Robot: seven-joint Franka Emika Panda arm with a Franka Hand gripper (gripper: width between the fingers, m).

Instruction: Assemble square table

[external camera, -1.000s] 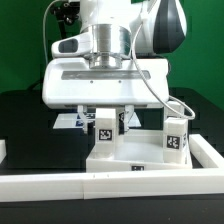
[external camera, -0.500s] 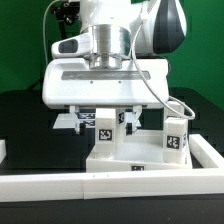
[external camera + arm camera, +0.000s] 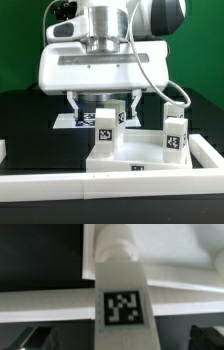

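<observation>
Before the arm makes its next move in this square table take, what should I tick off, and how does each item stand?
1. Hand open: ok, its fingers stand apart on either side of the near leg.
2. Hand clear of that leg: cannot tell, the fingertips hang close beside its upper part.
3. Near leg upright on the table top: ok in the exterior view.
4. Near leg fully seated: cannot tell, the joint is not visible.
5. Second leg standing on the top at the exterior view's right: ok.
6. Remaining legs located: ok, one behind the near leg and one behind the right leg.

White arm, ribbed silver wrist, white cable, black joint.
</observation>
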